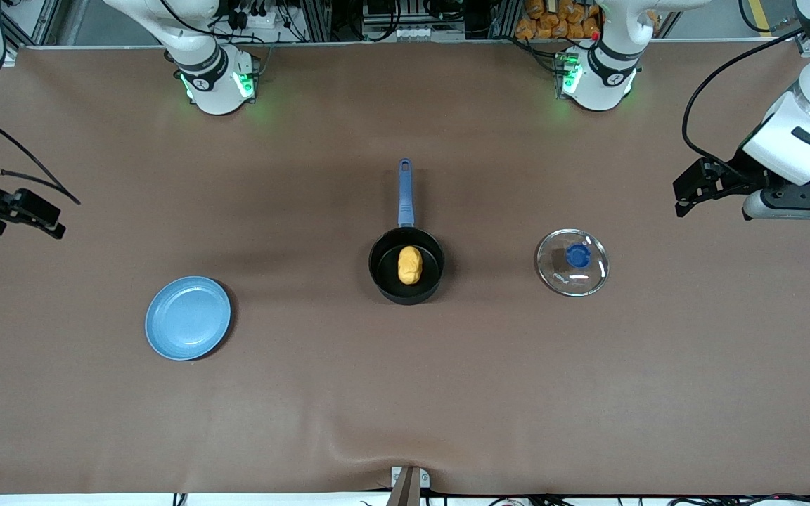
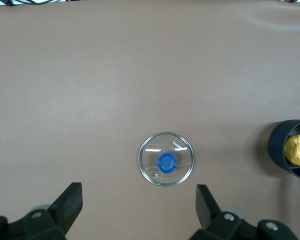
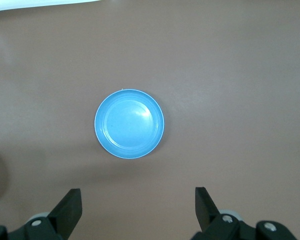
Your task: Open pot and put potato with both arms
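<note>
With my left gripper (image 2: 139,207) and right gripper (image 3: 138,210) spread wide and empty at the table's 2 end edges, the small yellow-orange potato (image 1: 410,265) lies inside the black blue-handled pot (image 1: 406,266) mid-table, its glass lid (image 1: 572,261) off beside it; nothing seems left.

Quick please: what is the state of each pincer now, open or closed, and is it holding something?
Left pincer: open, holding nothing, up in the air over the table near the glass lid.
Right pincer: open, holding nothing, up over the blue plate.
</note>
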Controlling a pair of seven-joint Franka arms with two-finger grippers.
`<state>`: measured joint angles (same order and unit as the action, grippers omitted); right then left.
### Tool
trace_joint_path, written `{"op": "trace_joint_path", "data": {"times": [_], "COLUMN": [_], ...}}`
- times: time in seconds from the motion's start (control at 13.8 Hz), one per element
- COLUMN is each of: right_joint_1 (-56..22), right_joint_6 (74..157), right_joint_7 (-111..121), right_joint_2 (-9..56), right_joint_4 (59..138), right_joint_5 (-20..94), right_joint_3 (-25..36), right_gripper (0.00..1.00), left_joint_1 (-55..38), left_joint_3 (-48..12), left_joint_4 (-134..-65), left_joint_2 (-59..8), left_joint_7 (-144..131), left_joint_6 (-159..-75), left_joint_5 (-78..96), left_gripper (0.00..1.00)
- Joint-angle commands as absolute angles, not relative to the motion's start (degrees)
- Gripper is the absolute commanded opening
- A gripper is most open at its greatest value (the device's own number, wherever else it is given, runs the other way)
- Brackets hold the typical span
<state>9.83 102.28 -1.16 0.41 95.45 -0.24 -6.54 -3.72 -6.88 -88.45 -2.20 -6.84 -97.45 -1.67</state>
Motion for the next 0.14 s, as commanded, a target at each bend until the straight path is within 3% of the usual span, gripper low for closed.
{"op": "trace_joint_path", "data": {"times": [0.0,0.07], "right_joint_1": [11.16,11.16], "right_joint_6": [102.75,102.83], "right_joint_7": [-0.18,-0.18], "right_joint_2": [-1.93,-1.93], "right_joint_4": [98.17,98.17], "right_joint_5": [0.79,0.79], "right_joint_3": [-7.47,-7.47], "right_gripper": [1.00,1.00], "left_joint_1": [-3.25,-3.34], "left_joint_3": [-7.56,-7.47], "left_joint_4": [-89.38,-89.38], "left_joint_2": [-1.05,-1.14], "left_joint_7": [-7.03,-7.03], "left_joint_6": [-98.00,-98.00], "left_joint_5": [-3.16,-3.16], "left_gripper": [1.00,1.00]}}
